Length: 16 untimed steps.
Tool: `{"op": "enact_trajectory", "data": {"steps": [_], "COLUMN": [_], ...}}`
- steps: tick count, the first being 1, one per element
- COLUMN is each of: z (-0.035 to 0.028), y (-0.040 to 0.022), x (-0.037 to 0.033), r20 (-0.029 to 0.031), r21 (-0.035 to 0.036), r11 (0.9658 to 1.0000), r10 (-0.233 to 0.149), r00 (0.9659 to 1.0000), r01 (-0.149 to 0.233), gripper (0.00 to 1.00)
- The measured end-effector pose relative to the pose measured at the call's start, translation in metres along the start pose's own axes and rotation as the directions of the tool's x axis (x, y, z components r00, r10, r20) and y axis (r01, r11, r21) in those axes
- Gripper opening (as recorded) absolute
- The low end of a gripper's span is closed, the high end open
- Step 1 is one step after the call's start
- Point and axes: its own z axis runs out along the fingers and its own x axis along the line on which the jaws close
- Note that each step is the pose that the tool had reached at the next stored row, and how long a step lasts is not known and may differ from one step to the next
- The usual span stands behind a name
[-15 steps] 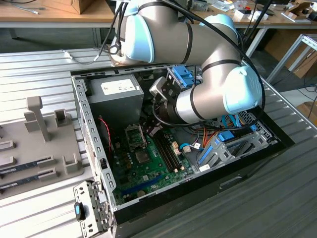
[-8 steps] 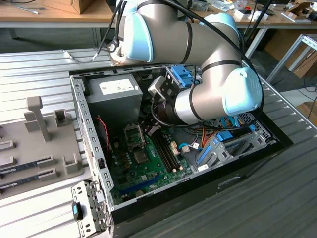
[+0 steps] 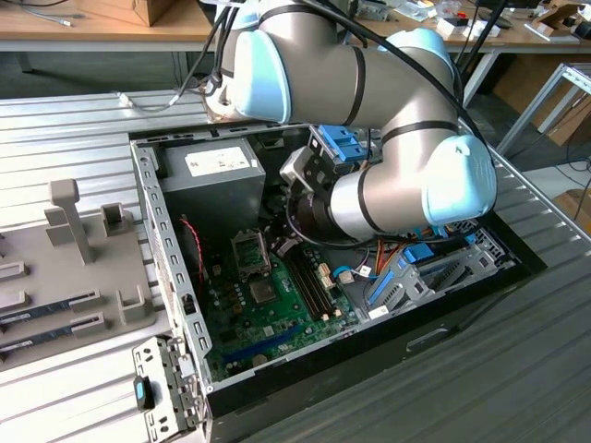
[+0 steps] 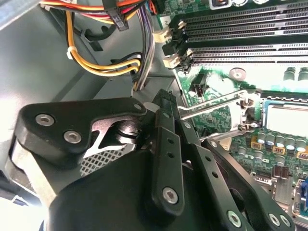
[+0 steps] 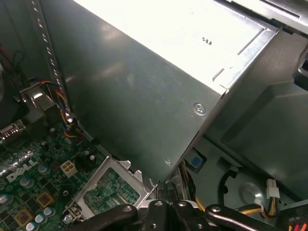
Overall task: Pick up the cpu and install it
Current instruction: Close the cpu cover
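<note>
Black matte fingers [image 4: 168,130] pinched narrow beside grey sheet-metal power-supply box [image 5: 144,86], near steel-framed socket [image 5: 120,166].

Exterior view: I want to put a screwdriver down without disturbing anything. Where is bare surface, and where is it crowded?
Bare: the ribbed table at the exterior view's lower right, next to the computer case. Crowded: inside the case, where the arm hangs over the motherboard, and the grey fixture plate at the exterior view's left, set with posts.

The cpu [image 3: 263,293], a small flat square with a silver-grey top, lies level on the motherboard [image 3: 235,314], just beside the raised socket frame [image 3: 249,247].
</note>
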Motion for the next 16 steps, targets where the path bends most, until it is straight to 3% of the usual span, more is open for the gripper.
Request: {"op": "enact_trajectory", "data": {"steps": [16], "z": [-0.014], "y": [0.0039], "x": [0.0025], "r20": [0.0009], "r21": [-0.0012], "r11": [1.0], "r10": [0.0], "r00": [1.0], "r01": [0.0], "gripper": [0.11]}}
